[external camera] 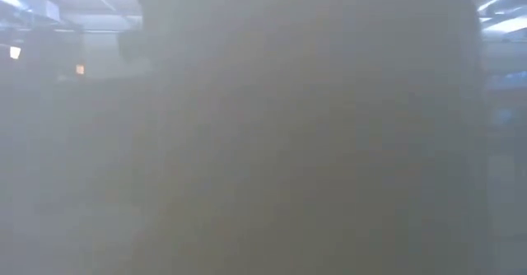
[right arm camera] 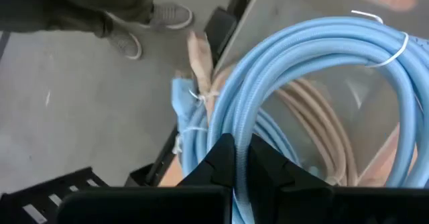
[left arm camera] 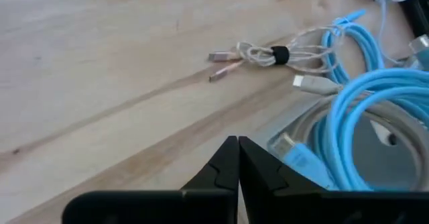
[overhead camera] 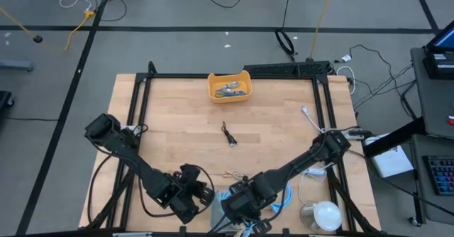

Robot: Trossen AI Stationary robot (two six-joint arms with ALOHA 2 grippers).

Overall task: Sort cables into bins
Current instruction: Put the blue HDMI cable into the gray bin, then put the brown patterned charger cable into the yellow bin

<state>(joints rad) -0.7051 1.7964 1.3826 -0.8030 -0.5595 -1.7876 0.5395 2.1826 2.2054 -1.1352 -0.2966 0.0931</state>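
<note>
My left gripper (left arm camera: 236,158) hangs at the bench's near edge, jaws together and empty, just short of the thin beige tied cable (left arm camera: 268,55). My right gripper (right arm camera: 236,158) is clamped on a coiled light-blue cable (right arm camera: 315,56) — next, carry it to the far orange-yellow plastic bin (overhead camera: 228,86).

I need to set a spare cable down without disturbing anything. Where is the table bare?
Bare wood lies left of the orange bin, and between the short black cable and the near edge's left side. Crowded: the near edge, where both grippers, left and right, meet the light-blue cables.
</note>
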